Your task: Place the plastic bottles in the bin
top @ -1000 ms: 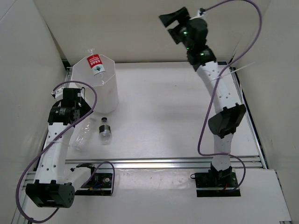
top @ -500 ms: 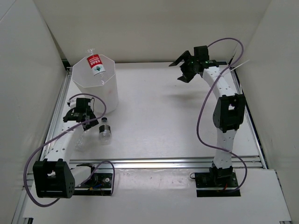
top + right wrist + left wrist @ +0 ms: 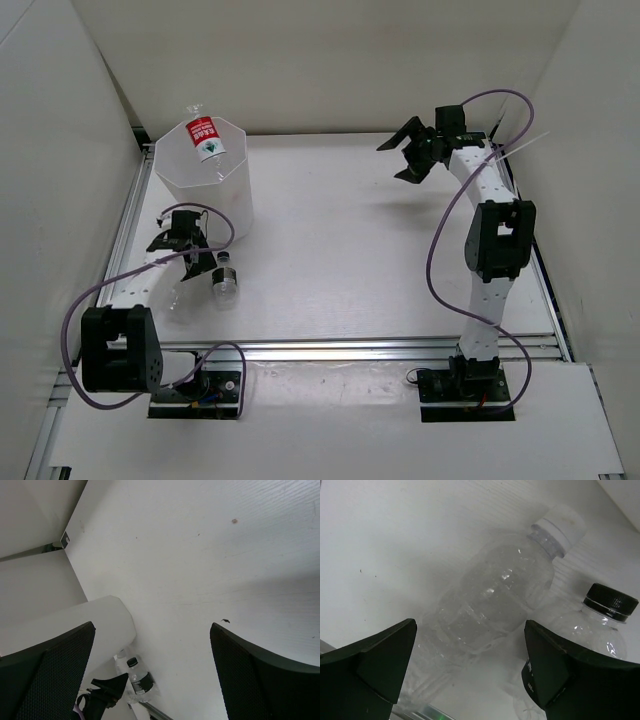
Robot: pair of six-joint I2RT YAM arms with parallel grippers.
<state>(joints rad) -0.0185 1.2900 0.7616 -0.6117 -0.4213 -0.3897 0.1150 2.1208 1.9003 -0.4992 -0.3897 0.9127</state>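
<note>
White table [image 3: 340, 260]. Bin [image 3: 228, 205] stands upright at far L: tall, translucent white, faceted sides, open top. It's also seen in the R wrist view [image 3: 102, 625].

R arm rises from its base, bends over far R of table. Right gripper [image 3: 402, 155] is off the surface, aimed toward the L, fingers spread wide, holding nothing.

L arm is folded low along the L edge. Left gripper [image 3: 470, 655] is close over the table just in front of the bin, fingers spread, one each side of the crushed bottle; no contact seen.

Red-label bottle [image 3: 203, 138] in bin, leaning on far rim, neck poking out.

Crushed bottle [image 3: 490, 605]: clear, crinkled, no label, white cap, lying flat.

Black-cap bottle [image 3: 602, 625] lies just beside it; touching or not, can't tell.
</note>
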